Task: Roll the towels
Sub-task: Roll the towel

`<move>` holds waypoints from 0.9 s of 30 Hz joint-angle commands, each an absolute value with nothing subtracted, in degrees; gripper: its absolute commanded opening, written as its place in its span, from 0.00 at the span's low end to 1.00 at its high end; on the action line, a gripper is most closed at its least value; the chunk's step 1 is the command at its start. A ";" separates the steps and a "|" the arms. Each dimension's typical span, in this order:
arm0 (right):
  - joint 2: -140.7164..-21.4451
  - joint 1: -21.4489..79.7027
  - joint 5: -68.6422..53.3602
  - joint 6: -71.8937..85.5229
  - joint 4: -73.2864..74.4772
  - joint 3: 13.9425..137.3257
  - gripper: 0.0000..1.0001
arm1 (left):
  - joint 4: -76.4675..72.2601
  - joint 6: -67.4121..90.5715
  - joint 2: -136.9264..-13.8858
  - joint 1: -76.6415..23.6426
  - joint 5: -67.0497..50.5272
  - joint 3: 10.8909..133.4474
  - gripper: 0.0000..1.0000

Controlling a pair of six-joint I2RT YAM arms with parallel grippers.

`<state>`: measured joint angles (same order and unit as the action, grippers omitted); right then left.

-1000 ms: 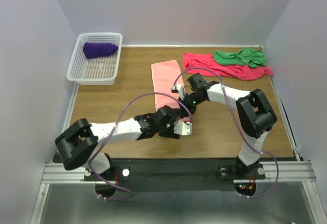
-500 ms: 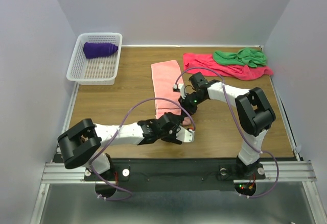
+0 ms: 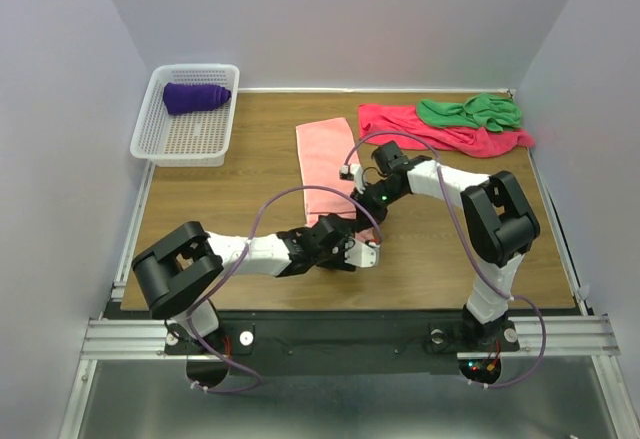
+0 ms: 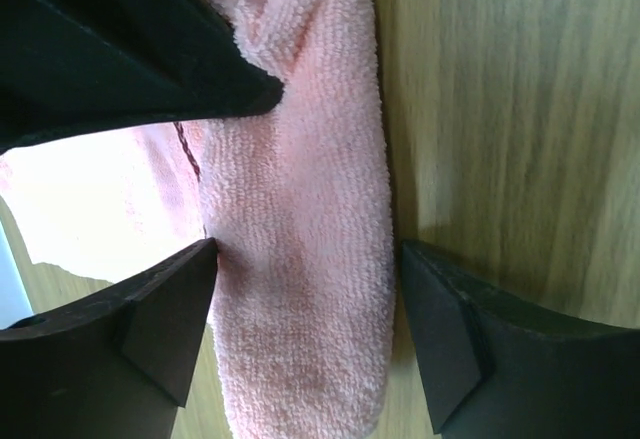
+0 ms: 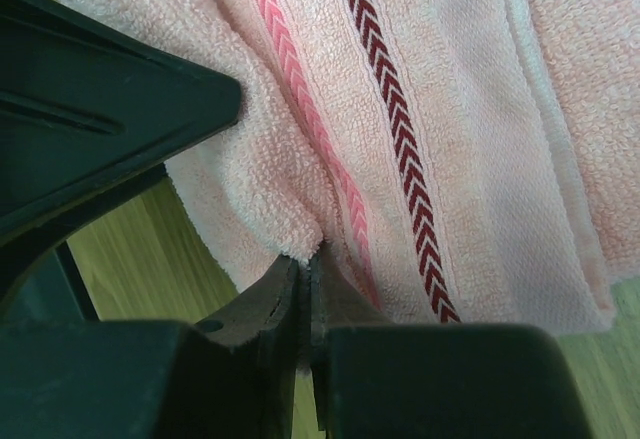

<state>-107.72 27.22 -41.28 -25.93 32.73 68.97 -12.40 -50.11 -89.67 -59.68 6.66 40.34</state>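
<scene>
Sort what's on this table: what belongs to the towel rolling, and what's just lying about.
Belongs to the job:
- pink towel, near end partly rolled
- crimson towel, crumpled
- green towel, crumpled, partly on the crimson one
- purple towel, rolled, in the basket

Just lying about:
- basket

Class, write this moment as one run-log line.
left pincer: open, straddling rolled end of salmon-pink towel | right pincer: shut on its edge
</scene>
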 commanded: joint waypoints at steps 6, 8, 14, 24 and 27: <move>-105.56 24.00 -42.36 -26.98 35.24 69.96 0.37 | -6.69 -50.10 -93.69 -58.36 1.59 44.29 0.45; -103.90 21.63 -42.54 -25.93 35.42 70.92 0.60 | -1.79 -50.10 -94.04 -58.36 0.27 45.61 0.37; -93.79 11.88 -42.01 -23.82 36.73 75.84 0.89 | 13.25 -45.97 -92.03 -57.83 -10.18 54.38 0.31; -79.02 8.53 -40.96 -28.82 44.55 76.20 0.95 | 37.34 -46.40 -101.59 -49.14 -36.01 71.95 0.31; -76.04 8.53 -40.87 -30.75 47.01 75.85 0.95 | 45.24 -49.81 -108.27 -44.66 -41.90 79.24 0.31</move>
